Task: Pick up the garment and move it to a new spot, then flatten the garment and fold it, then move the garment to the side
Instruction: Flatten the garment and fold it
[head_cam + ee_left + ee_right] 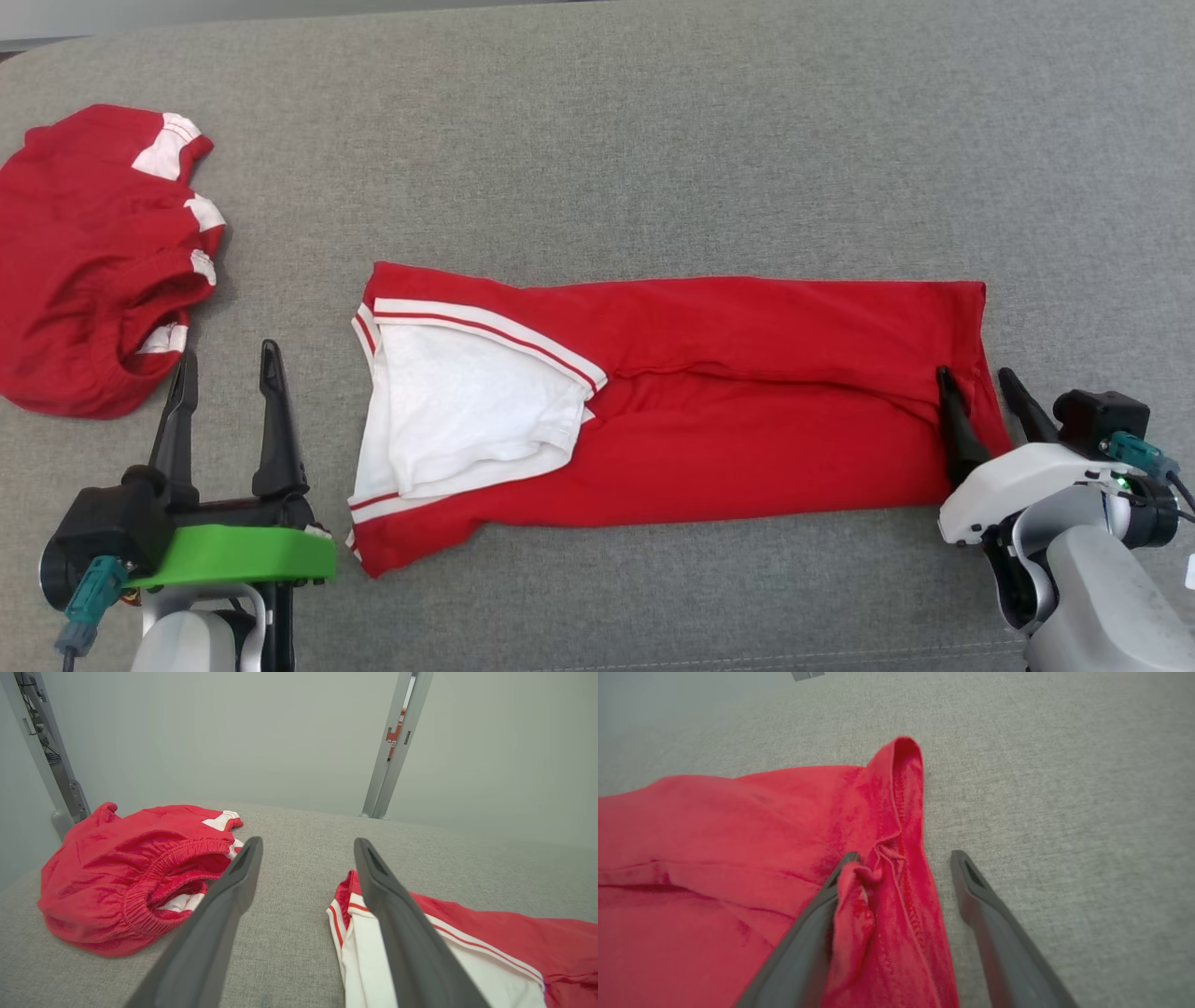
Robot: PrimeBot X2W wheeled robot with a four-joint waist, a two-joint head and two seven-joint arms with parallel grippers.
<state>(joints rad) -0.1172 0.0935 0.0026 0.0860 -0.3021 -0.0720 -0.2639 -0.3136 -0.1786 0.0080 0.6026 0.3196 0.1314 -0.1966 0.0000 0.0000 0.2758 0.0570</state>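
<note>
The garment (pixel 747 373) is red with a white, red-striped panel at its left end. It lies as a long flat band across the grey padded surface (pixel 653 140). My right gripper (pixel 975 373) stands open at the band's right end. In the right wrist view (pixel 904 855) the left finger rests on a small bunch of red cloth (pixel 714 835), the hem lies between the fingers, and the other finger is over bare surface. My left gripper (pixel 229 353) is open with nothing between its fingers, just left of the garment's white end (pixel 514 933); its fingers (pixel 224 905) straddle bare fabric.
A second red garment with an elastic waistband and white patches lies crumpled (pixel 93 261) at the far left, close to my left gripper (pixel 308 842) and seen beside it (pixel 126 882). Metal frame posts (pixel 392 751) rise behind the surface.
</note>
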